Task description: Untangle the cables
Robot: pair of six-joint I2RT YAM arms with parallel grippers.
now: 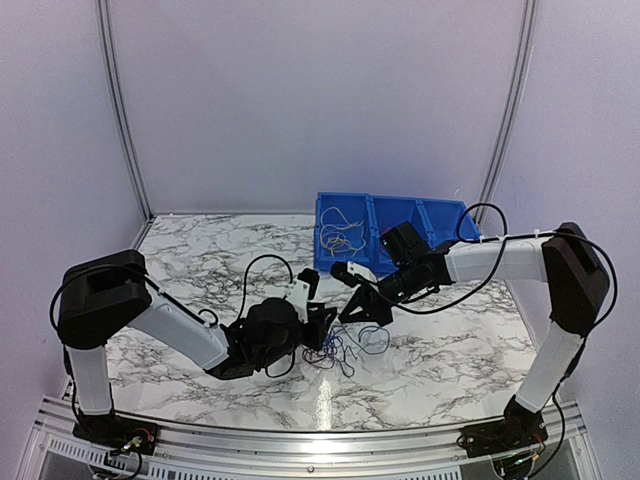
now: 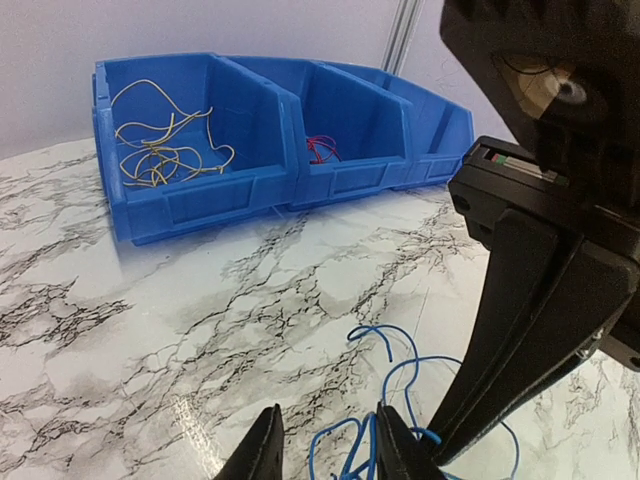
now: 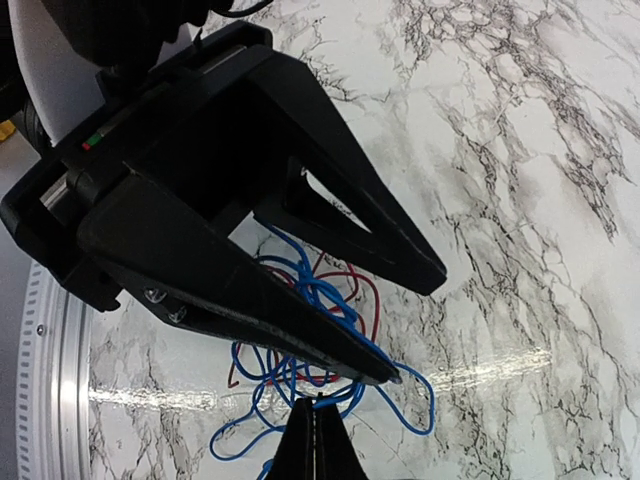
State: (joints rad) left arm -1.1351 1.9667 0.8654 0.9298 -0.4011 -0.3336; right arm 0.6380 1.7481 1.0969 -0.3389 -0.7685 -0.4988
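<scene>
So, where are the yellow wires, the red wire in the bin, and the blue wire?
yellow wires (image 2: pixel 152 160): left wrist view, middle of the bunch.
red wire (image 2: pixel 320 150): left wrist view, its small coil.
blue wire (image 2: pixel 368 328): left wrist view, upper loop.

Tangled cables (image 1: pixel 345 352) on marble table (image 1: pixel 200 255)

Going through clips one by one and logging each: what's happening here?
Both robot arms meet at a tangle of blue and red wires on the marble table. The left gripper has its fingers open over it; the right gripper is shut at its edge, whether on a wire is unclear. The blue bins hold yellow wires and red wires.
</scene>
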